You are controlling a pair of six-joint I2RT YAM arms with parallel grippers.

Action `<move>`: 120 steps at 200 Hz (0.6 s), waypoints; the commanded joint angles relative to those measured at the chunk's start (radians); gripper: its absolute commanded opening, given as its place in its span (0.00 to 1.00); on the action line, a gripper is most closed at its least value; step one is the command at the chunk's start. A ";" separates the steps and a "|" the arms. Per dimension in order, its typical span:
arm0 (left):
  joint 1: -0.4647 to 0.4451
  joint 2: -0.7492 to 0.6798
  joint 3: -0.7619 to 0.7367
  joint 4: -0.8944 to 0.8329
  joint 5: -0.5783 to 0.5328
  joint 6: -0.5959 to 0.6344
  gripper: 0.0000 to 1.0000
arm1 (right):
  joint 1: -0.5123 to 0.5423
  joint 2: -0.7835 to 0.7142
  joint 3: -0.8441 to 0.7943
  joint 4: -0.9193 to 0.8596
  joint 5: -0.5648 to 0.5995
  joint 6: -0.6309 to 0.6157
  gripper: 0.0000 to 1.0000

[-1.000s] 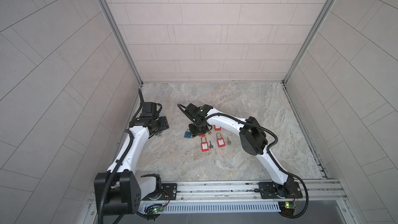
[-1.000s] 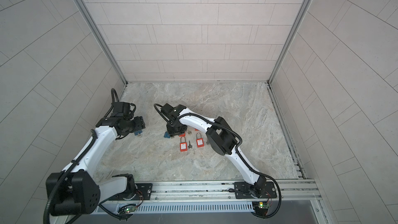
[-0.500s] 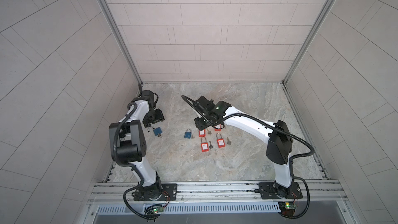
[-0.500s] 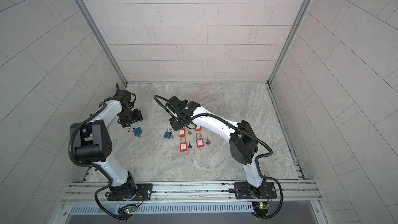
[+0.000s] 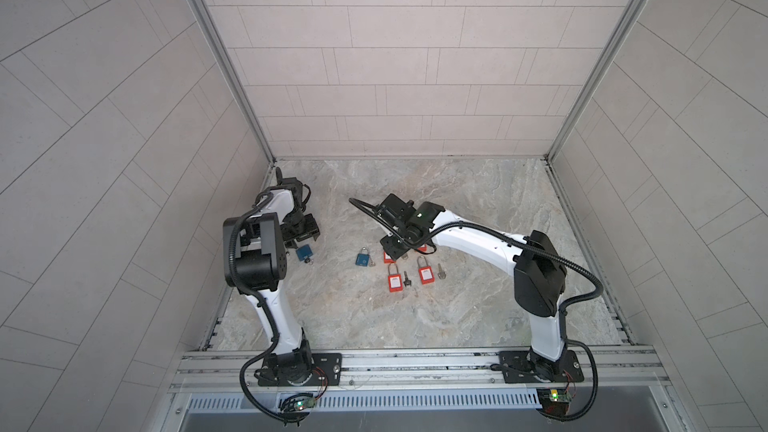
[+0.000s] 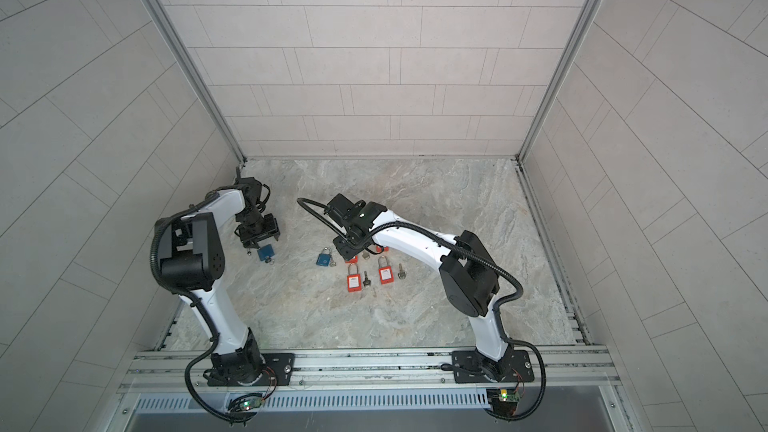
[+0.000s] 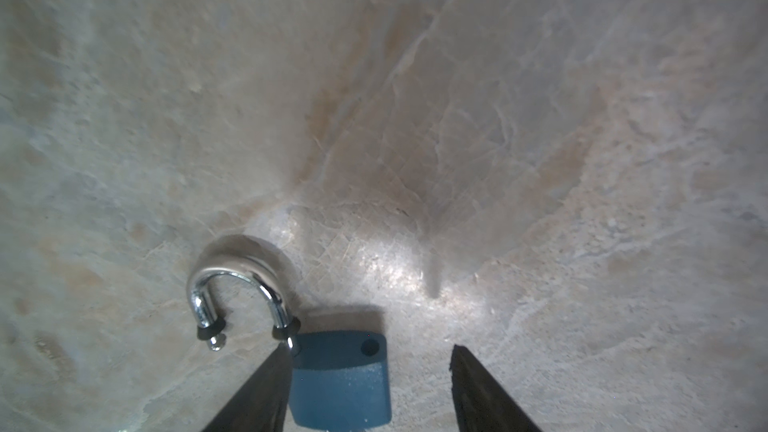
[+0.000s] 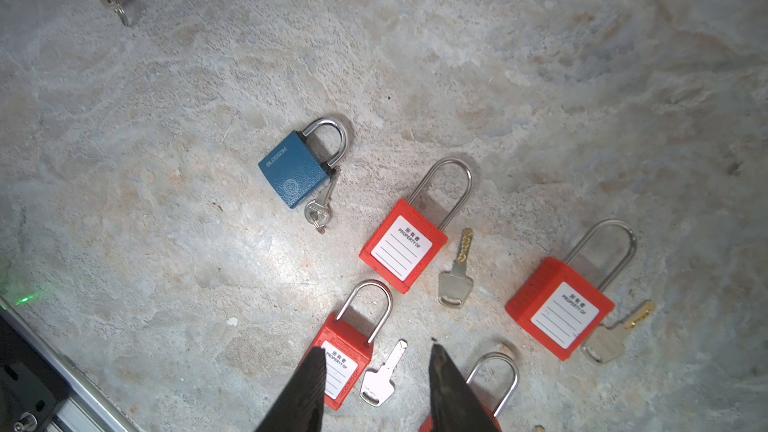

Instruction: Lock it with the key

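Left gripper (image 7: 370, 349) is being held spread, empty, astride the open-shackled blue padlock (image 7: 340, 384) lying flat beneath it. The body should be squared between the fingers (image 7: 257, 392) before clamping. Right gripper (image 8: 376, 347), spread and empty, is being poised over a silver key (image 8: 384, 376).

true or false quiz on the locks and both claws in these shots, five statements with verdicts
1. The blue padlock at the left claw has its shackle open. True.
2. The left claw lifts that padlock. False: it lies on the marble surface, and the claw is open.
3. The middle blue padlock has its shackle shut. True.
4. The right claw holds a padlock. False: it is open and empty, above a loose key.
5. Every padlock is blue. False: several are red, like this red padlock.
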State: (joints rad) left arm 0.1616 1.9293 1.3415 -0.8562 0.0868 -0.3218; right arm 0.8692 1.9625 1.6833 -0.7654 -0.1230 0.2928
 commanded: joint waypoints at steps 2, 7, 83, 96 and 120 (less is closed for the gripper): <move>0.003 -0.022 -0.046 0.001 -0.014 -0.050 0.66 | -0.009 -0.062 -0.018 0.001 0.010 -0.046 0.43; 0.003 -0.025 -0.054 0.004 -0.016 -0.053 0.66 | -0.010 -0.064 -0.019 0.002 0.008 -0.047 0.43; 0.004 -0.109 -0.171 0.063 -0.015 -0.144 0.63 | -0.018 -0.089 -0.053 0.011 -0.003 -0.073 0.42; 0.006 -0.125 -0.199 0.080 -0.001 -0.170 0.62 | -0.017 -0.095 -0.060 0.014 -0.003 -0.078 0.42; 0.004 -0.163 -0.266 0.117 0.035 -0.225 0.61 | -0.018 -0.106 -0.072 0.016 0.000 -0.084 0.42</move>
State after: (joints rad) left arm 0.1616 1.8160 1.1313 -0.7685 0.0990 -0.4576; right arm 0.8543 1.9060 1.6241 -0.7559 -0.1307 0.2390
